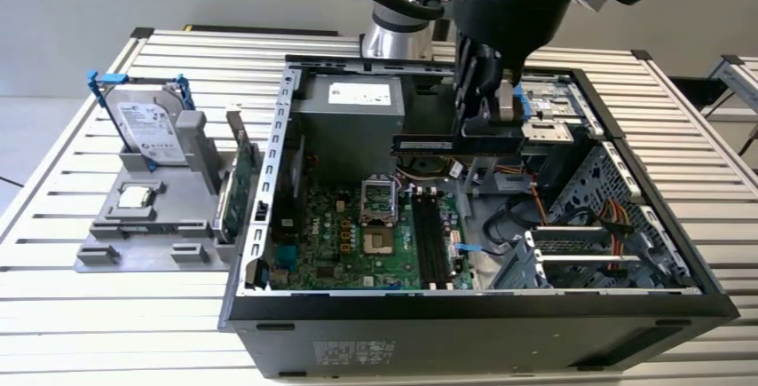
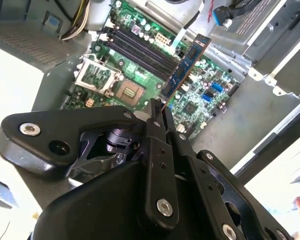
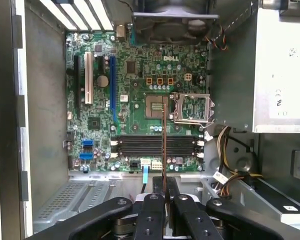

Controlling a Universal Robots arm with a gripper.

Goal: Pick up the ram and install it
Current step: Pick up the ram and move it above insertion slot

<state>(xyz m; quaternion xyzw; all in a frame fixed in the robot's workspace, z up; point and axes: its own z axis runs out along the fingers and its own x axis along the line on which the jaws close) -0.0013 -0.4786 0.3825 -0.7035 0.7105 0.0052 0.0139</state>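
The ram [image 1: 424, 144] is a thin dark stick held level above the open computer case [image 1: 272, 226], with my gripper [image 1: 477, 143] shut on one end of it. In the second wrist view the ram [image 2: 185, 67] sticks out from between my fingertips [image 2: 160, 114] over the motherboard. In the first wrist view the ram [image 3: 164, 145] shows edge-on as a thin line running from my gripper [image 3: 165, 186] across the black memory slots [image 3: 155, 145]. Those slots [image 1: 429, 246] lie on the motherboard well below the stick, and the stick is turned crosswise to them.
A silver hard drive with blue clips [image 1: 154, 130] stands in a grey fixture [image 1: 142, 235] at the exterior view's left. A green expansion card [image 1: 243, 189] stands beside the case wall. Inside the case are the power supply [image 1: 350, 111], the open processor socket [image 1: 376, 196] and a drive cage [image 1: 604, 235] with cables.
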